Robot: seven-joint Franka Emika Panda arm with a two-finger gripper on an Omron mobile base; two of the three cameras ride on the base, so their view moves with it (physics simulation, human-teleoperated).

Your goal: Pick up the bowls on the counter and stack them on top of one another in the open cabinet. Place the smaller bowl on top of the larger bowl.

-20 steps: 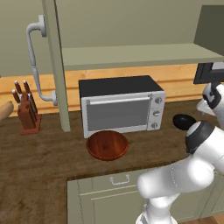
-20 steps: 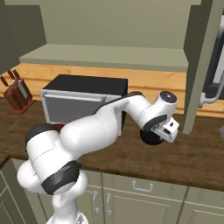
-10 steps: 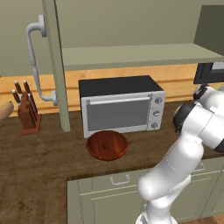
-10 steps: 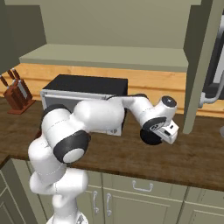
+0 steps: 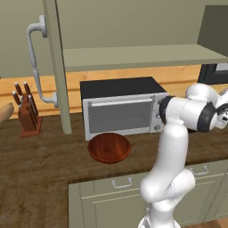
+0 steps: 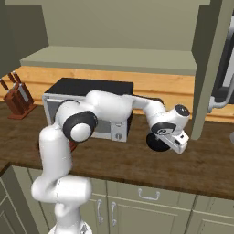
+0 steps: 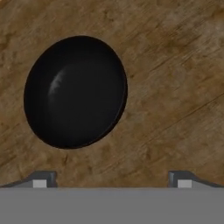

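The smaller bowl [image 7: 75, 92], plain black, sits upright on the dark wood counter [image 7: 175, 87], ahead of my fingertips and a little to their left. My gripper [image 7: 111, 181] hovers above the counter, open, with nothing between its fingers [image 7: 39, 179]. From the right base, the gripper [image 6: 172, 144] hangs just right of the black bowl [image 6: 155, 142], partly covering it. The larger bowl [image 5: 109, 148], reddish-brown wood, rests on the counter [image 5: 49, 164] in front of the toaster oven. Above, the open cabinet's shelf [image 5: 133, 55] is bare.
A dark toaster oven [image 5: 120, 107] stands against the back wall under the shelf. The cabinet door [image 5: 55, 67] with its curved handle [image 5: 35, 62] juts out at the left, and a knife block [image 5: 29, 113] stands beyond it. Another door edge [image 6: 208, 68] hangs right of the gripper.
The arm's elbow and forearm have swung round toward the toaster oven, now hiding the black bowl from the left base. The open hand has stayed almost in place by the black bowl.
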